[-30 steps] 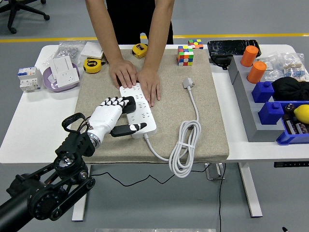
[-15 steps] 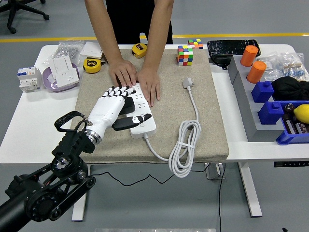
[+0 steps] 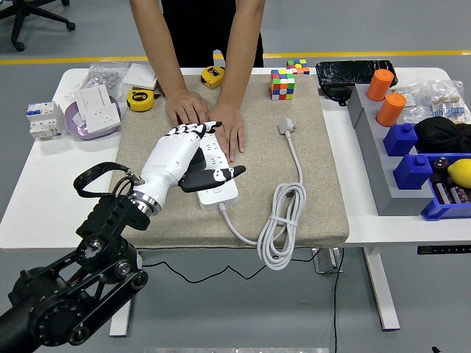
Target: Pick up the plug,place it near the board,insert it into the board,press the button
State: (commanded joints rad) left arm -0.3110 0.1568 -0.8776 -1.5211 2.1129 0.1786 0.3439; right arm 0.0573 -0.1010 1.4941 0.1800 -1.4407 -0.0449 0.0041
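Note:
The white power board (image 3: 218,170) lies on the beige mat (image 3: 309,176), its far end held down by a person's two hands (image 3: 210,121). My left hand (image 3: 193,147) hovers flat over the board with only the index finger stretched toward the person's hands, the other fingers curled and the thumb (image 3: 224,175) pointing right across it. A black plug (image 3: 194,179) shows as a dark shape under my palm, on the board; how it sits there is hidden. The board's white cable (image 3: 283,220) coils to the right and ends in a pale plug (image 3: 286,126).
A colour cube (image 3: 282,84) stands at the mat's far edge. Yellow tape measures (image 3: 141,99), a wall socket on a purple dish (image 3: 94,110) and a breaker (image 3: 43,120) lie far left. Grey tray (image 3: 368,140), orange cylinders (image 3: 390,109) and blue bins (image 3: 412,169) are right.
My left hand has moved farther along the board toward the person's hands, its index finger stretching out. The thumb has swung right over the board. The person's hands stay put.

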